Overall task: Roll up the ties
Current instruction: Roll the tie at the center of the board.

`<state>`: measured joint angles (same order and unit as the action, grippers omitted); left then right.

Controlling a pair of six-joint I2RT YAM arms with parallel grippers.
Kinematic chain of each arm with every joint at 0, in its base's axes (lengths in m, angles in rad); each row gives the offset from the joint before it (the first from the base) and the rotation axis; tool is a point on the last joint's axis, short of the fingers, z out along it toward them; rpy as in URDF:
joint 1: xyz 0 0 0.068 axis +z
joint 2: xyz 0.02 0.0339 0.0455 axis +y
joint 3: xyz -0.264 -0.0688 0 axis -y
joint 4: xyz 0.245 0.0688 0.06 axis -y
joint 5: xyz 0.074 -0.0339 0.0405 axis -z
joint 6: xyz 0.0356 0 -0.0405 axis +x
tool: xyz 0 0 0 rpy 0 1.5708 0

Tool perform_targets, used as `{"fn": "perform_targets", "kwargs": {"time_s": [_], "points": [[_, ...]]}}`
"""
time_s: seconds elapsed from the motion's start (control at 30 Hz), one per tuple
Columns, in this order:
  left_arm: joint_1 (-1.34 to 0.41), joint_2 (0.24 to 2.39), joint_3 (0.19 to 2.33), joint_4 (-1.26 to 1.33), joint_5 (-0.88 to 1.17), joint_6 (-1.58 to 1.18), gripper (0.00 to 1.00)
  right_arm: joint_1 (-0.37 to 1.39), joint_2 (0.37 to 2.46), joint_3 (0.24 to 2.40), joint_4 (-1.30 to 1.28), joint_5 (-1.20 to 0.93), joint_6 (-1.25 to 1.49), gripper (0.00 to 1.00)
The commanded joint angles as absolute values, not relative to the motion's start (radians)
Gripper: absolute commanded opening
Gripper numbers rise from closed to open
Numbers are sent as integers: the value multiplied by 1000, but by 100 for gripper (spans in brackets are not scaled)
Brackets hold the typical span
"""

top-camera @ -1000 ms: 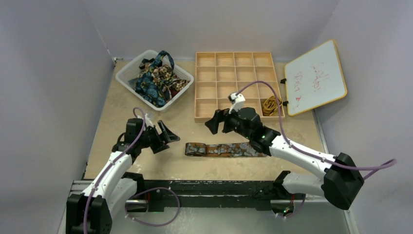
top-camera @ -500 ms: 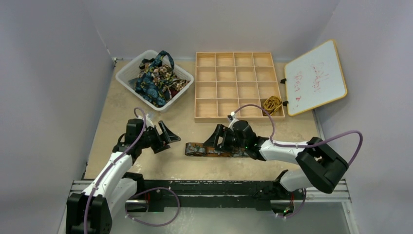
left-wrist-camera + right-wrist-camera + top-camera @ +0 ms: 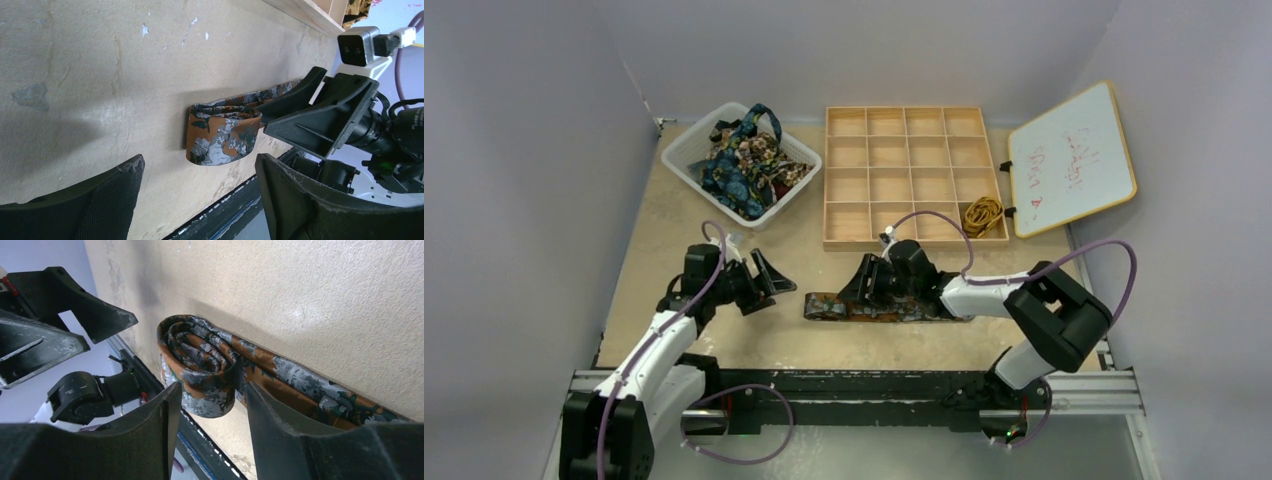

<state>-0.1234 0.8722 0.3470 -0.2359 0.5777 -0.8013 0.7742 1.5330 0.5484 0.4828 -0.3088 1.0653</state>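
Note:
A dark brown tie with orange-grey blotches (image 3: 894,308) lies flat near the table's front edge, and its left end is wound into a roll (image 3: 822,305). My right gripper (image 3: 861,283) is open and low over the tie, just right of the roll. In the right wrist view the roll (image 3: 200,360) sits just ahead of the gap of my right gripper (image 3: 212,390), with the flat tie (image 3: 320,390) running off right. My left gripper (image 3: 769,275) is open and empty, left of the roll. The left wrist view shows the roll (image 3: 222,135) beyond my left gripper (image 3: 199,165).
A white basket (image 3: 790,196) at the back left holds several tangled ties (image 3: 744,160). A wooden compartment tray (image 3: 827,180) stands behind the right gripper, with a gold-yellow coil (image 3: 981,213) in its front right cell. A whiteboard (image 3: 1072,158) leans at the right. Purple cables loop over both arms.
My right gripper has come down from near the tray and moved left along the tie to the roll. The left arm has not moved.

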Motion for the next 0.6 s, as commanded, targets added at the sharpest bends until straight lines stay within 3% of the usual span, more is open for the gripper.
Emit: {"fn": "perform_targets", "kwargs": {"time_s": [0.0, 0.37, 0.43, 0.57], "points": [[-115, 915, 332, -141, 668, -765, 79, 780, 1551, 590, 468, -339, 1047, 49], [-117, 1048, 268, 91, 860, -752, 73, 778, 1608, 623, 418, -365, 1036, 36], [-118, 1059, 265, 98, 868, -749, 72, 778, 1607, 630, 420, -367, 1021, 39], [-118, 1046, 268, 76, 854, -743, 71, 778, 1564, 645, 371, -336, 983, 53]]}}
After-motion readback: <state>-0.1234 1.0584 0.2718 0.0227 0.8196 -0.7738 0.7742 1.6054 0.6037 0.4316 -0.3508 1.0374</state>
